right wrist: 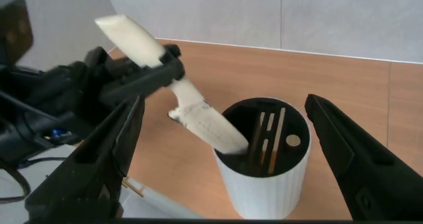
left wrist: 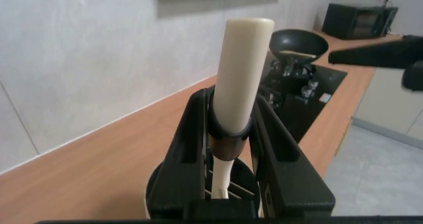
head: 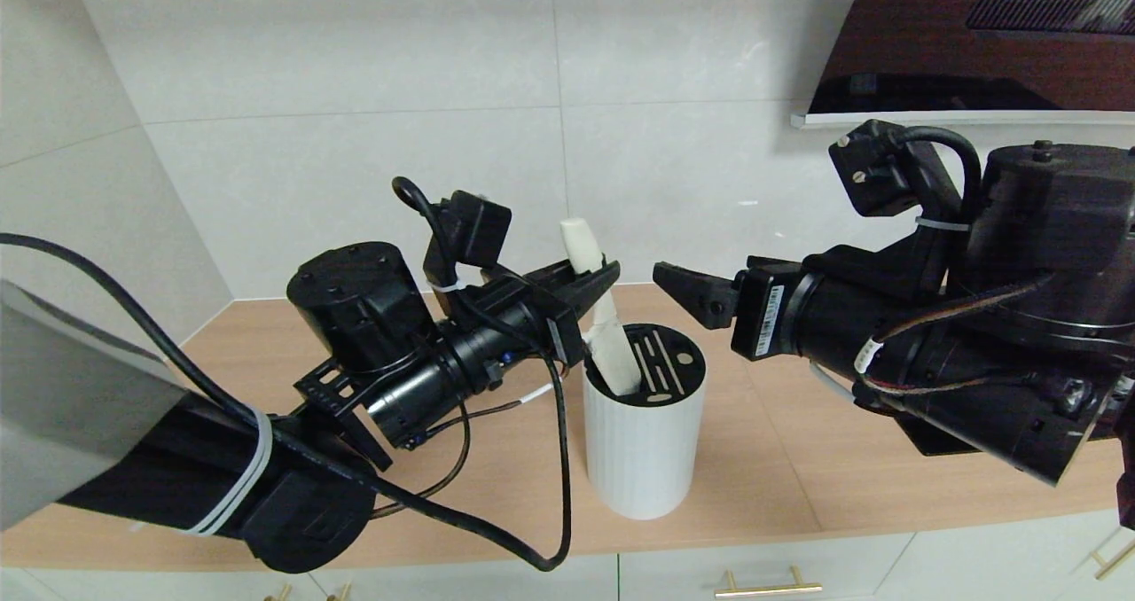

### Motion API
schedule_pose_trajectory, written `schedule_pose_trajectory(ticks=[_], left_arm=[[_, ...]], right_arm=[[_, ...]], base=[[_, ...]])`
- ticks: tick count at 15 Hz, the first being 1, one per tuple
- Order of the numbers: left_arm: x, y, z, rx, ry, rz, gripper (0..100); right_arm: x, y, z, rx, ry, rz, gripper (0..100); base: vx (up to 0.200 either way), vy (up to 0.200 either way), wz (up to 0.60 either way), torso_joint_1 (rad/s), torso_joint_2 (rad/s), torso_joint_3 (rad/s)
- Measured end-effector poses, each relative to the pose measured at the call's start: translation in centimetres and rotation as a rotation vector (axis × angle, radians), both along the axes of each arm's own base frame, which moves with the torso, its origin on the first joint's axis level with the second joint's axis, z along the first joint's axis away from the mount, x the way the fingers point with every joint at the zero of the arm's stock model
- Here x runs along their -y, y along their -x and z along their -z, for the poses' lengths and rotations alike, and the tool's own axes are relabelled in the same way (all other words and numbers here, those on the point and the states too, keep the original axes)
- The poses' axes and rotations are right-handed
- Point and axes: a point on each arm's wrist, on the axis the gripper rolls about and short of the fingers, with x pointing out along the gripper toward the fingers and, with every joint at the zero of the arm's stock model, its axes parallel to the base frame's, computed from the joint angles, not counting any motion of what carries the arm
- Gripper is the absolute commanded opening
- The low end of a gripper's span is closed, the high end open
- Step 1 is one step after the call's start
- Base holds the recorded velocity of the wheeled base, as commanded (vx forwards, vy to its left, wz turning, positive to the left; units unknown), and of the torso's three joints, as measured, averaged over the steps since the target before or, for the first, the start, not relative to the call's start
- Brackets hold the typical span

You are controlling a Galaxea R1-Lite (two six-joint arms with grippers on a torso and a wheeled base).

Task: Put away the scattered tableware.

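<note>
**Left gripper has the knife, tip already in the holder**

So there's the wooden surface (head: 780, 459), with the white ribbed holder (head: 645, 441) standing on it near the front edge. My right gripper (right wrist: 225, 104) hangs up above the holder and a bit to its right. Its jaws are spread wide with nothing in them. My left gripper (head: 596, 280) is clamped tight on the cream handle of a white knife (head: 614, 344). The knife's tilted, handle up past my fingers and blade down. Its tip sits in the left side of the holder's black slotted top.
</note>
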Motion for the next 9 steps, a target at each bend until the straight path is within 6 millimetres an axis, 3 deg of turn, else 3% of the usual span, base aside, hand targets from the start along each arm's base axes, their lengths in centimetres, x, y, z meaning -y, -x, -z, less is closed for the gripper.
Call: schedule_pose_trajectory(ticks=[9], left_arm=[[1.9, -0.8, 3.8, -0.087, -0.057, 0.026, 0]], right_arm=[[0.1, 0.1, -0.3, 0.009, -0.009, 0.003, 100]], base=[[0.000, 0.000, 0.00, 0.000, 0.00, 0.000]])
